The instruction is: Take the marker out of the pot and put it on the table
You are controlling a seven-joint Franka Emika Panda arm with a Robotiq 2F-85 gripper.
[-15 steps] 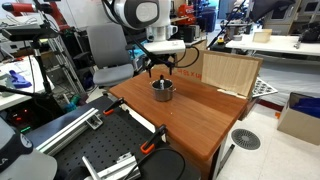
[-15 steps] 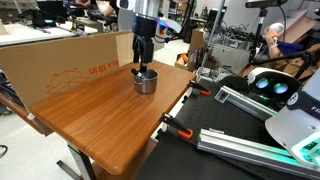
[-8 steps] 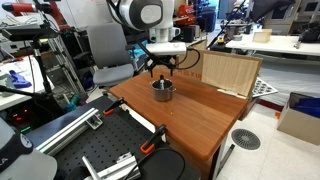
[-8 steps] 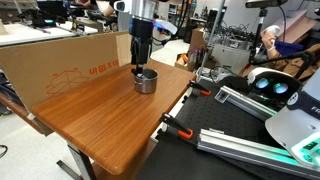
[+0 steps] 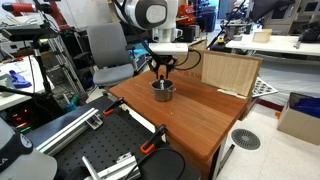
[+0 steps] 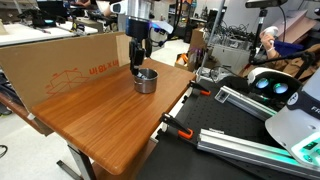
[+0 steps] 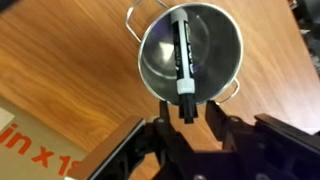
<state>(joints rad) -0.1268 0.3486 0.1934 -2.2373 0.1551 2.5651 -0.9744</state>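
Observation:
The shiny silver pot (image 7: 152, 45) sits on the reddish-brown table (image 7: 60, 60). In it lies the marker (image 7: 183, 50), dark-bodied with white lettering; its dark end points toward me. My gripper (image 7: 188, 107) hangs over the pot's near rim. Its fingers (image 7: 163, 106) flank the marker's dark end closely, with a thin gap on each side, so it is open. In both exterior views the gripper (image 5: 161, 72) (image 6: 138, 62) points straight down just above the pot (image 5: 163, 90) (image 6: 146, 81), near the table's (image 5: 200, 115) (image 6: 100, 115) back edge. The marker can just be made out there.
A pale plywood board (image 5: 228, 72) leans at one table edge. A large cardboard sheet (image 6: 60, 65) stands along another side, close to the pot. Orange-handled clamps (image 5: 150, 143) (image 6: 175, 128) grip the front edge. Black metal frames and cables lie beyond it.
The jaws have come in from wide open to a narrow stance round the marker's end. The arm stays over the pot, hardly shifted.

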